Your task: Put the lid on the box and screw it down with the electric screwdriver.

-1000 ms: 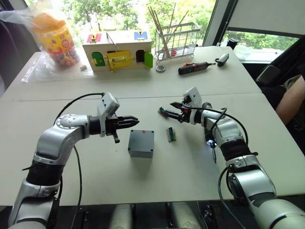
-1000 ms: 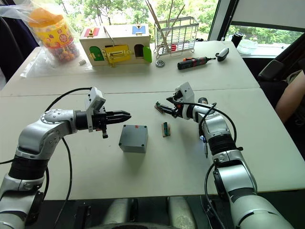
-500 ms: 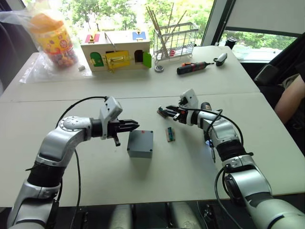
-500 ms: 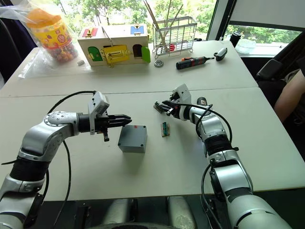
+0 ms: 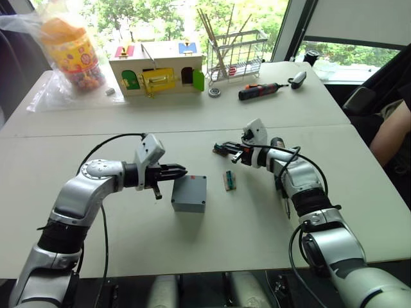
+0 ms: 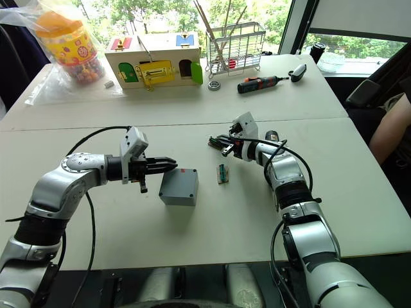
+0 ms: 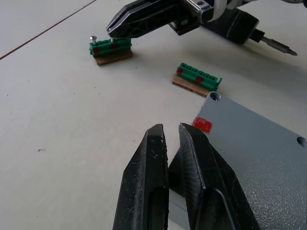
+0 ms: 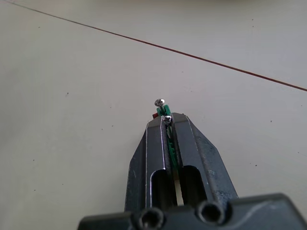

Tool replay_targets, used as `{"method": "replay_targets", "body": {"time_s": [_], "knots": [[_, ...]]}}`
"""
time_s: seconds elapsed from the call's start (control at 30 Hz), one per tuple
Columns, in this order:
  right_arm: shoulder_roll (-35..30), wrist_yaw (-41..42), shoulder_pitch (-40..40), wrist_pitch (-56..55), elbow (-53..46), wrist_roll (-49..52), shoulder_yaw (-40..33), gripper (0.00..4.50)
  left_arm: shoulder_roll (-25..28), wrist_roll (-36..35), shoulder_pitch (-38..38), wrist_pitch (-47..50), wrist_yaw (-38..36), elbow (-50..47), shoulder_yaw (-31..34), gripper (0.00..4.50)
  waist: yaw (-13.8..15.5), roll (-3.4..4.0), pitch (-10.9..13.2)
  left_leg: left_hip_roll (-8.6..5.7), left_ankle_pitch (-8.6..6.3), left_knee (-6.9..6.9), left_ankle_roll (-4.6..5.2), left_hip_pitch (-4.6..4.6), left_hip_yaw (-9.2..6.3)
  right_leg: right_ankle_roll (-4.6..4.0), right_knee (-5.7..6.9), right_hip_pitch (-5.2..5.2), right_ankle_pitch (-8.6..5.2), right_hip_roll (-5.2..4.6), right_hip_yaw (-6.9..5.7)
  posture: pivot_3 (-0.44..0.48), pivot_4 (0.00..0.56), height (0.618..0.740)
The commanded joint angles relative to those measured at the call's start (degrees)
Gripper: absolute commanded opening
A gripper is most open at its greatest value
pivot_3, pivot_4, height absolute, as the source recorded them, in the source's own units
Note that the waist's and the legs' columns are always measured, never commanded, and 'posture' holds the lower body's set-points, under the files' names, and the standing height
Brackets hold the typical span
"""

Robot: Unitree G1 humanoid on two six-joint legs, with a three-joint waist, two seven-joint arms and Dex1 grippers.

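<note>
The grey box (image 5: 189, 200) stands mid-table with the lid (image 7: 259, 143) lying flat on top, a red mark near the middle of its back edge. My left gripper (image 5: 183, 171) hovers just off the box's upper left corner, shut with nothing between its fingers. My right gripper (image 5: 218, 149) is further back on the table, shut on a screw in a small green screw block (image 7: 110, 48) with another screw standing in its end. The electric screwdriver (image 7: 237, 26) lies on the table under my right forearm, its bit (image 7: 276, 45) pointing toward me.
A second green block (image 5: 229, 180) lies right of the box. At the back stand a wooden toy house (image 5: 157, 67), a wire rack (image 5: 234, 54), a black-and-orange screwdriver (image 5: 262, 91) and a bagged jar (image 5: 70, 51). A person's arm (image 5: 392, 131) is at the right edge.
My right gripper has closed on a screw in the green screw block. My left gripper has drifted slightly closer to the box's corner.
</note>
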Motion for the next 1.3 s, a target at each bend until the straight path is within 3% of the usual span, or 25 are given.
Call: {"method": "replay_targets", "body": {"time_s": [0.03,0.13,0.23,0.37,0.5,0.67,1.3], "knots": [[-0.26,-0.42,-1.25,0.13,-4.70,1.85,-2.55,0.08,-0.25,-0.72,-0.62,-1.23,-0.31,-0.28,1.38,0.45,0.00,0.00,0.00,0.00,0.00,0.00,0.00,0.00,0.00,0.00,0.00,0.00,0.00,0.00,0.00,0.000,0.150,0.736],[-1.07,0.04,-0.06,1.61,-9.57,2.29,-2.87,0.08,-0.48,-2.22,-0.77,-0.07,-0.19,-1.02,2.48,0.45,0.04,0.00,0.00,0.00,0.00,0.00,0.00,0.00,0.00,0.00,0.00,0.00,0.00,0.00,0.00,0.000,0.150,0.736],[-2.20,0.81,3.40,6.90,-20.41,4.88,-3.08,0.08,0.82,-5.45,-0.14,2.81,-0.63,-3.75,4.96,0.45,0.02,0.00,0.00,0.04,0.00,-0.01,0.00,-0.02,-0.02,0.00,0.01,0.00,0.00,0.00,0.00,0.000,0.150,0.736],[-4.69,3.51,11.62,16.63,-39.03,11.40,-1.29,0.08,5.26,-7.97,2.32,5.44,-2.92,-8.17,6.22,0.45,0.10,0.01,0.00,0.07,-0.03,-0.07,0.05,-0.03,-0.06,0.00,0.06,0.00,0.00,0.00,-0.01,0.000,0.150,0.736],[-5.25,2.84,16.91,22.55,-47.83,14.62,0.74,0.08,9.25,-8.83,4.45,5.88,-5.59,-10.78,5.63,0.45,0.12,0.01,0.00,0.05,-0.16,-0.06,0.27,-0.02,-0.06,0.00,-0.01,0.01,0.00,0.00,0.00,0.000,0.150,0.736],[-4.08,0.78,19.71,24.63,-50.46,15.31,2.77,0.08,12.37,-6.64,5.78,3.16,-8.46,-9.28,4.14,0.45,0.59,0.01,0.00,0.00,-0.14,-0.05,0.25,0.07,-0.07,0.00,0.02,0.07,0.00,0.04,-0.01,0.000,0.150,0.736],[-4.47,-1.05,20.56,24.65,-49.46,16.01,3.04,0.08,9.58,-4.76,3.94,1.76,-6.74,-6.61,2.44,0.45,1.50,0.01,0.00,-0.08,-0.14,-0.06,0.25,0.05,-0.05,0.00,-0.01,0.04,0.00,0.05,0.00,0.000,0.150,0.736]]}}
